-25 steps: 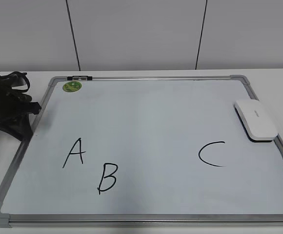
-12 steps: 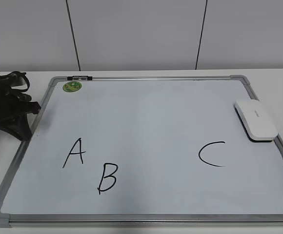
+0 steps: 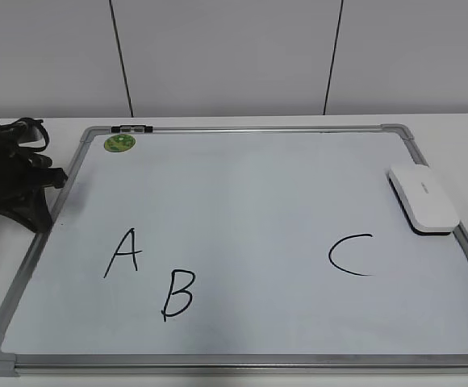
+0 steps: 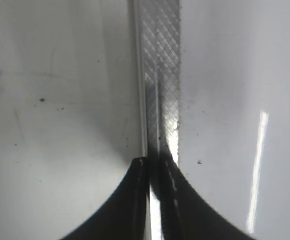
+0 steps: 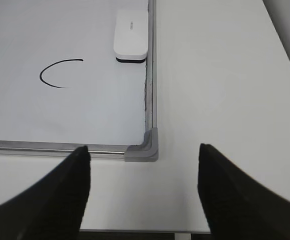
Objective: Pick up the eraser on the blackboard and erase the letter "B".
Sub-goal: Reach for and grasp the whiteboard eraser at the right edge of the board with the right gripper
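White rounded plastic eraser (image 3: 423, 198) lies on large white grey-framed blackboard (image 3: 242, 355), right edge, above "C". Handwritten black letter "B" (image 3: 177, 295) lower left. Left tool (image 4: 154, 165) pinched closed over frame; right tool (image 5: 142, 170) spread wide above desk (image 5: 225, 90).

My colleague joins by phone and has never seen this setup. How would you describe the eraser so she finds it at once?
Start at the blackboard, the big white board in a grey frame that fills the table. Follow its right edge to about mid-height: the eraser lies there against the frame, just above the letter "C". It is the only raised white block on the board, with a black underside.
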Robot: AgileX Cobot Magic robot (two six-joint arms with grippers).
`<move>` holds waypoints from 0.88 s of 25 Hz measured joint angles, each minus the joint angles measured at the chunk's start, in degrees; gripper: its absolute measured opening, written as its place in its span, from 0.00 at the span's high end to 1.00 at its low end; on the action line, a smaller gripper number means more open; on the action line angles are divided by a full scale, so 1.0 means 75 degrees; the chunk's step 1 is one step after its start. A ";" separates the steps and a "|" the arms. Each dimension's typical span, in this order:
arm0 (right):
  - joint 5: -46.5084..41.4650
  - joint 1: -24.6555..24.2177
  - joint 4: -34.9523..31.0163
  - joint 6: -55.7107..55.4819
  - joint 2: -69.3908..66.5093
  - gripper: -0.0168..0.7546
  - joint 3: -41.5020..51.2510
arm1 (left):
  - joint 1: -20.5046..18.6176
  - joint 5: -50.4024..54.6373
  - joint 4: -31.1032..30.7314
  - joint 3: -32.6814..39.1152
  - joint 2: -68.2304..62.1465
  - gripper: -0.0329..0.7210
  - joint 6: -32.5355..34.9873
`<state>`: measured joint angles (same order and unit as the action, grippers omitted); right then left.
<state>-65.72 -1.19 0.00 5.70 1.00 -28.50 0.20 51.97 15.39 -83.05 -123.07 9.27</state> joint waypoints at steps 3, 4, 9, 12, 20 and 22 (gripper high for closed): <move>0.0047 0.0000 -0.0057 0.0000 -0.0090 0.33 -0.0020 | 0.0000 -0.0002 0.0000 0.0000 0.0000 0.90 0.0000; 0.0136 0.0000 -0.0072 0.0000 -0.0242 0.33 -0.0073 | 0.0000 -0.0002 0.0000 0.0000 0.0000 0.90 0.0000; 0.2057 0.0000 -0.0196 0.0000 -0.1630 0.33 -0.0272 | 0.0000 -0.0002 0.0019 0.0000 0.0000 0.90 0.0000; 0.3622 0.0000 -0.0207 0.0000 -0.2545 0.33 -0.0272 | 0.0000 -0.0002 0.0023 0.0000 0.0000 0.90 0.0000; 0.5987 0.0000 -0.0224 0.0000 -0.5068 0.28 -0.0372 | 0.0000 -0.0002 0.0036 0.0000 0.0000 0.90 0.0000; 0.6005 0.0000 -0.0224 0.0000 -0.5751 0.19 -0.0465 | 0.0000 -0.0002 0.0036 0.0000 0.0000 0.90 0.0000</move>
<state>-20.68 -1.19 -1.68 5.70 -42.13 -31.98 0.20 51.96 15.66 -83.05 -123.07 9.27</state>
